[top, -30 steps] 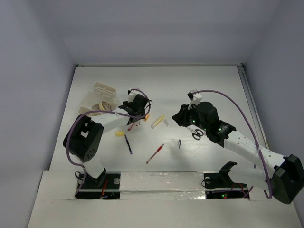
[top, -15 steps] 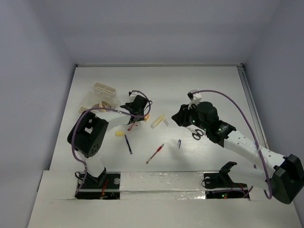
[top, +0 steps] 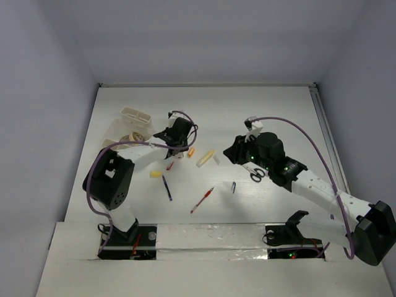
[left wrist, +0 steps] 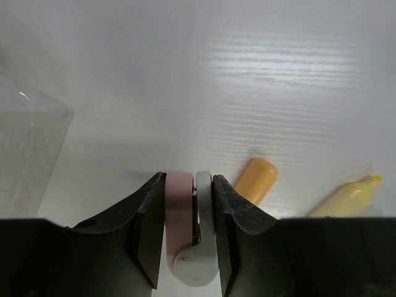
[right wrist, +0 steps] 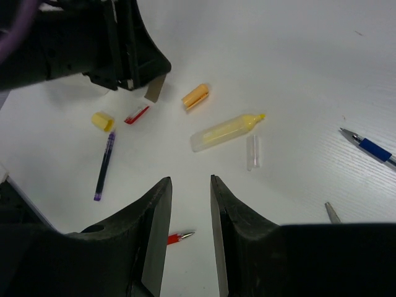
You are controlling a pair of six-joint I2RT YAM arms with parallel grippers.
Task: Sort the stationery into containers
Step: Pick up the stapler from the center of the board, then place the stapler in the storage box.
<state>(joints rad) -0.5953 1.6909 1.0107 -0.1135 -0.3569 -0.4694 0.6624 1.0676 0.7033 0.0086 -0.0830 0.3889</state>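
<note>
We find the pink-and-grey piece [left wrist: 189,232] pinched between the fingers of the left gripper [left wrist: 189,180], which press on both its flat sides. That arm is folded at the elbow, its wrist tipped down toward the counter [left wrist: 247,74]. Just ahead and to the right of that gripper lie an orange cap [left wrist: 255,179] and a yellow highlighter [left wrist: 346,195], with the clear container [left wrist: 28,154] off to its left. The right gripper [right wrist: 189,182] hangs above the counter on an arm stretched toward the middle, jaws apart around nothing, the yellow highlighter ahead of it.
</note>
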